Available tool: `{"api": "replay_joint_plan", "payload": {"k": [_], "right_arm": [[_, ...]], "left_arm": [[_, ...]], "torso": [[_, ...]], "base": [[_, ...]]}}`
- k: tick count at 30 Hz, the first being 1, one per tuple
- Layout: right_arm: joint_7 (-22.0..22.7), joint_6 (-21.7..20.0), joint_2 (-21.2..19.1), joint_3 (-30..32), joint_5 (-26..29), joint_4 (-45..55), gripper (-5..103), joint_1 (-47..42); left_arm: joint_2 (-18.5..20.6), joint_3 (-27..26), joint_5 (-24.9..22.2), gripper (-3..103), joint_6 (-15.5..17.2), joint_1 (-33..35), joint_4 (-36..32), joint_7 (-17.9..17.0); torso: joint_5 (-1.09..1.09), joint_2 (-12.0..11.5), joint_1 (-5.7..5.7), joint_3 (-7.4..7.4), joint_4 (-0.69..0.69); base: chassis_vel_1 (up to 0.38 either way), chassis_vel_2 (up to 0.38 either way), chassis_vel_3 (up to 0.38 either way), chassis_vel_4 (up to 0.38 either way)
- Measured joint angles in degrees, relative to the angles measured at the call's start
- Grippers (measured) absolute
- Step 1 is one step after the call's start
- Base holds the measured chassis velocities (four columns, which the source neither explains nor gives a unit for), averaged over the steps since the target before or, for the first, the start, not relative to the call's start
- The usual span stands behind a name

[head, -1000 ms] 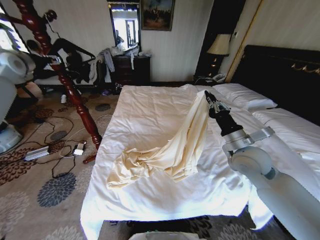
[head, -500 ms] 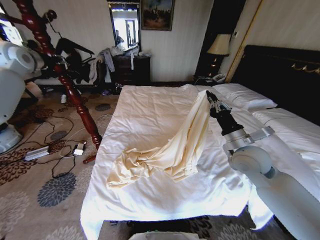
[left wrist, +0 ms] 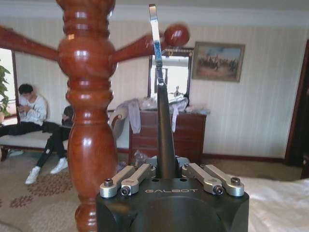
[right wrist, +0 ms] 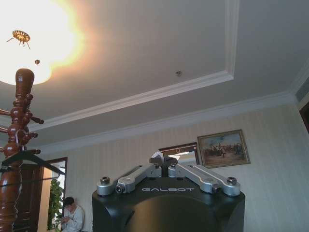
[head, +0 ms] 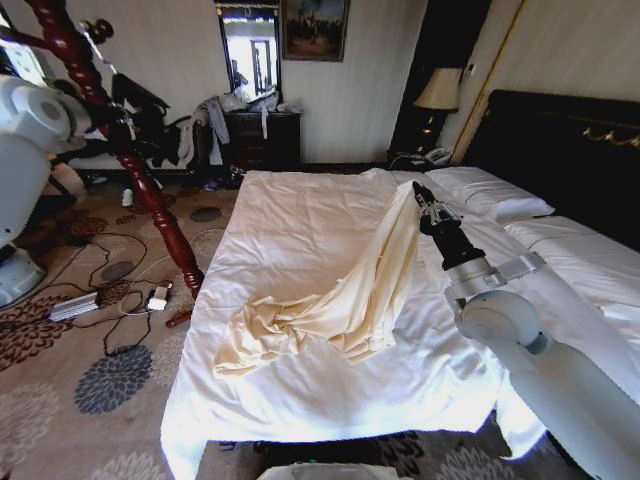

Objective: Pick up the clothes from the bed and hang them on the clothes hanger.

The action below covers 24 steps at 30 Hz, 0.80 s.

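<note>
Over the bed (head: 300, 230), the right claw (head: 420, 200) was raised above the white duvet, clamped on the top edge of a cream garment (head: 345, 300). From that grip the cloth fell in a long drape toward the foot of the bed, where its lower part lay bunched in folds on the duvet. White pillows (head: 490, 195) sat against the black headboard (head: 570, 150) beyond the arm.

Off to the robot's left, beside the bed, stood a turned red-brown wooden coat stand (head: 120, 140). The left claw (left wrist: 166, 169) was lifted close to its post, fingers closed on the clothes hanger (left wrist: 164, 121); in the left wrist view the black neck rose straight up from between the fingers, with the silver hook (left wrist: 154, 34) reaching up near a knobbed peg (left wrist: 176, 35) of the stand. From the head camera the hanger (head: 135, 95) appeared as a dark shape just beside the post. In the right wrist view a hanger (right wrist: 29, 157) showed at the stand's upper pegs.
</note>
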Motion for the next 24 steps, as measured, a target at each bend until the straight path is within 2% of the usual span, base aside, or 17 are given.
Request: {"api": "replay_joint_plan", "payload": {"k": [5,9,10,11,12,13,15,16,19,22,24], "right_arm": [[0.0,0.0,0.0,0.3,0.0,0.0,1,-0.1],[0.2,0.0,0.1,0.4,0.0,0.0,1,-0.1],[0.2,0.0,0.1,0.4,0.0,0.0,1,-0.1],[0.2,0.0,0.1,0.4,0.1,0.0,1,-0.1],[0.5,0.0,0.2,0.4,0.1,-0.2,1,-0.2],[0.8,0.0,0.3,0.4,0.2,-0.4,1,-0.2],[1.6,-0.2,0.5,0.3,0.4,-0.9,1,-0.2],[1.6,-0.2,0.5,0.3,0.4,-0.9,1,-0.2],[4.6,-1.6,0.7,0.4,1.1,-2.6,1,-0.3],[5.7,-2.0,0.8,0.9,1.4,-3.4,1,-0.6],[6.1,-2.0,1.1,1.3,1.3,-4.3,1,-0.9]], "left_arm": [[1.9,-3.2,-2.5,17,-0.5,1.9,-6.4,-2.3],[5.5,-8.8,-6.8,17,-1.2,7.2,-16.8,-3.4],[5.5,-8.8,-6.8,17,-1.2,7.2,-16.8,-3.4],[6.3,-10.3,-7.7,17,-1.3,8.7,-18.7,-3.4],[8.4,-14.6,-10.5,17,-1.6,13.1,-23.4,-3.1],[9.5,-16.7,-12.0,17,-2.0,15.5,-25.6,-2.7],[12.2,-19.4,-15.2,17,-4.3,20.1,-31.0,-1.1],[12.2,-19.4,-15.2,17,-4.3,20.1,-31.0,-1.1],[15.7,-23.5,-19.5,17,-11.6,30.9,-42.2,4.9],[15.4,-24.1,-21.0,17,-13.8,35.0,-46.3,7.5],[13.6,-24.1,-21.8,17,-16.1,39.2,-50.5,9.7]], "torso": [[0.0,0.0,0.0,0.0,0.0],[0.02,0.0,-0.01,-0.01,-0.03],[0.02,0.0,-0.01,-0.01,-0.03],[0.02,0.0,-0.01,-0.01,-0.03],[0.02,0.0,-0.01,-0.01,-0.01],[0.0,0.0,-0.01,-0.01,0.02],[-0.05,0.0,-0.01,-0.01,0.06],[-0.05,0.0,-0.01,-0.01,0.06],[0.03,0.0,-0.03,-0.02,0.01],[0.03,0.0,-0.02,-0.01,-0.03],[0.0,0.0,-0.01,0.0,-0.04]], "base": [[0.0,0.0,0.0,0.0],[0.0,0.0,0.0,0.0],[0.0,0.0,0.0,0.0],[0.0,0.0,0.0,0.0],[0.0,0.0,0.0,0.0],[0.0,0.0,0.0,0.0],[0.0,0.0,0.0,0.0],[0.0,0.0,0.0,0.0],[0.0,0.0,0.0,0.0],[0.0,0.0,0.0,0.0],[0.0,0.0,0.0,0.0]]}}
